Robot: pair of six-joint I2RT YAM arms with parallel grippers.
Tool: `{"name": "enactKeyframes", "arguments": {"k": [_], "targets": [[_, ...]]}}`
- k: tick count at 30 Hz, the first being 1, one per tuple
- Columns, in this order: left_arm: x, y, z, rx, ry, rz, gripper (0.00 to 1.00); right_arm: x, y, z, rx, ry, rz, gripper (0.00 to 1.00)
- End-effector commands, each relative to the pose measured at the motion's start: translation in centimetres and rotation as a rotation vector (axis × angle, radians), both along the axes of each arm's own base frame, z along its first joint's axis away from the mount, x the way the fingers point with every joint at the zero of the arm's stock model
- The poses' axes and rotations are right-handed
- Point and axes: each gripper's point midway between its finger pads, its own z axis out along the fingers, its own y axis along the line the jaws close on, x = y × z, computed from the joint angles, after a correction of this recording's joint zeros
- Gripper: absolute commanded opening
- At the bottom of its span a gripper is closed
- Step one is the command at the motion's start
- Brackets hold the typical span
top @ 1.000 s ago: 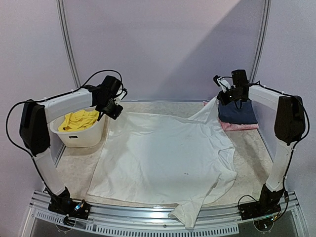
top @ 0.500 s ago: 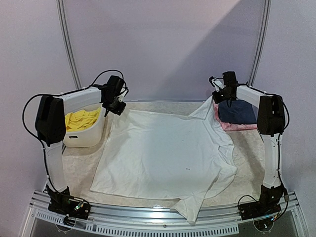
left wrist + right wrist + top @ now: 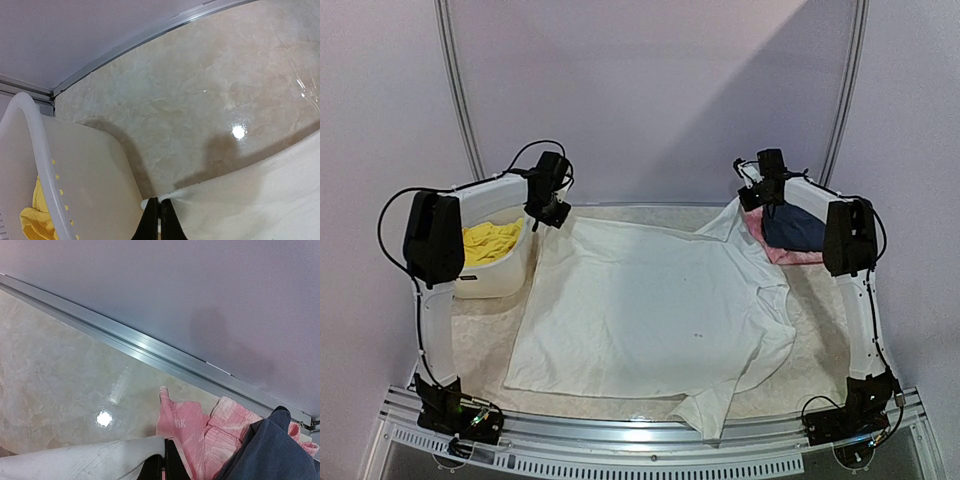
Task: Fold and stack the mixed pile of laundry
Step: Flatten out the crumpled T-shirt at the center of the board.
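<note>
Top view: the white T-shirt lies spread flat over the table. The left gripper is pinched shut on its far-left corner, and the right gripper on its lifted far-right corner. Yellow shorts sit in the basket.

Left wrist: the closed fingers clamp the shirt corner just beside the basket.

Right wrist: the closed fingers clamp the shirt edge beside pink cloth and a navy garment.

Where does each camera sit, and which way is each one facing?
Top external: above and behind the bases, looking down on the large white T-shirt; left arm and right arm show.
Left wrist: on the left arm, facing the white plastic basket; shut left pincer shows.
Right wrist: on the right arm, facing the pink cloth; shut right pincer shows.
Shared: each wrist view shows a pinched T-shirt corner.
</note>
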Motion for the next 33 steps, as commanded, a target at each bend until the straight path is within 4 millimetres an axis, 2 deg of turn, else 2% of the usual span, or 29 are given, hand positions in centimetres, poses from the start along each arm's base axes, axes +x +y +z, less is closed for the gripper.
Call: {"name": "enactKeyframes", "arguments": {"k": [1, 8, 10, 11, 12, 14, 15, 17, 18, 19, 20, 21, 22, 23, 25, 26, 27, 28, 29, 30, 31, 33], "targets": [[1.2, 2.5, -0.7, 0.032, 0.017, 0.058, 0.00, 0.8, 1.1, -1.3, -0.013, 0.000, -0.007, 0.02], [2.7, 3.3, -1.6, 0.048, 0.035, 0.077, 0.00, 1.6, 2.7, -2.0, -0.092, -0.053, 0.001, 0.06], [3.0, 3.3, -1.0, 0.048, 0.031, 0.084, 0.12, 1.7, 3.1, -2.1, -0.107, -0.062, 0.005, 0.09], [3.0, 3.1, -0.2, 0.044, 0.019, 0.088, 0.19, 1.7, 3.1, -1.9, -0.111, -0.062, 0.006, 0.14], [2.9, 2.9, 0.8, 0.040, 0.003, 0.086, 0.24, 1.7, 3.0, -1.5, -0.113, -0.064, 0.001, 0.23], [2.5, 2.2, 3.8, 0.038, -0.053, 0.076, 0.33, 1.4, 2.8, 0.3, -0.085, -0.067, -0.011, 0.46], [2.2, 1.6, 5.5, 0.031, -0.082, 0.063, 0.37, 1.1, 2.7, 2.6, -0.056, -0.079, -0.009, 0.53], [1.1, 0.2, 9.3, 0.022, -0.143, 0.038, 0.41, -0.1, 2.5, 5.5, -0.005, -0.077, -0.005, 0.60], [0.3, -0.6, 11.0, 0.018, -0.166, 0.019, 0.42, -1.0, 2.4, 6.2, 0.016, -0.059, 0.006, 0.62], [-0.7, -1.6, 12.6, 0.010, -0.186, -0.009, 0.43, -2.4, 2.6, 8.6, 0.050, -0.067, 0.024, 0.64], [-1.8, -2.7, 13.6, 0.003, -0.193, -0.043, 0.44, -4.0, 2.6, 9.8, 0.074, -0.061, 0.039, 0.65], [-3.2, -3.8, 14.4, -0.002, -0.193, -0.080, 0.45, -5.7, 2.5, 9.5, 0.085, -0.032, 0.055, 0.65], [-4.8, -4.8, 15.0, -0.006, -0.191, -0.118, 0.45, -8.0, 2.6, 11.7, 0.104, -0.044, 0.086, 0.66], [-6.5, -5.7, 15.2, -0.007, -0.179, -0.152, 0.45, -10.2, 2.6, 10.6, 0.104, 0.001, 0.114, 0.66], [-10.3, -7.5, 15.2, -0.024, -0.141, -0.216, 0.46, -15.2, 1.7, 11.0, 0.076, 0.052, 0.163, 0.65], [-11.8, -7.7, 13.8, -0.025, -0.091, -0.237, 0.46, -17.2, 1.2, 9.6, 0.059, 0.101, 0.173, 0.65], [-13.6, -8.1, 13.0, -0.048, -0.055, -0.252, 0.46, -19.7, 0.6, 8.7, 0.037, 0.151, 0.197, 0.64], [-15.4, -8.4, 11.8, -0.072, -0.008, -0.271, 0.46, -22.0, -0.1, 6.9, 0.021, 0.218, 0.210, 0.63], [-17.2, -8.5, 11.4, -0.106, 0.024, -0.287, 0.46, -24.2, -0.7, 6.4, 0.003, 0.251, 0.230, 0.61], [-18.8, -8.7, 10.2, -0.124, 0.071, -0.305, 0.46, -26.4, -1.3, 4.8, -0.005, 0.318, 0.245, 0.59], [-20.3, -8.8, 8.8, -0.129, 0.122, -0.317, 0.46, -28.6, -1.7, 3.7, -0.010, 0.372, 0.276, 0.56], [-23.0, -8.6, 7.2, -0.135, 0.184, -0.326, 0.46, -32.9, -1.6, 1.9, 0.020, 0.478, 0.343, 0.48]]}}
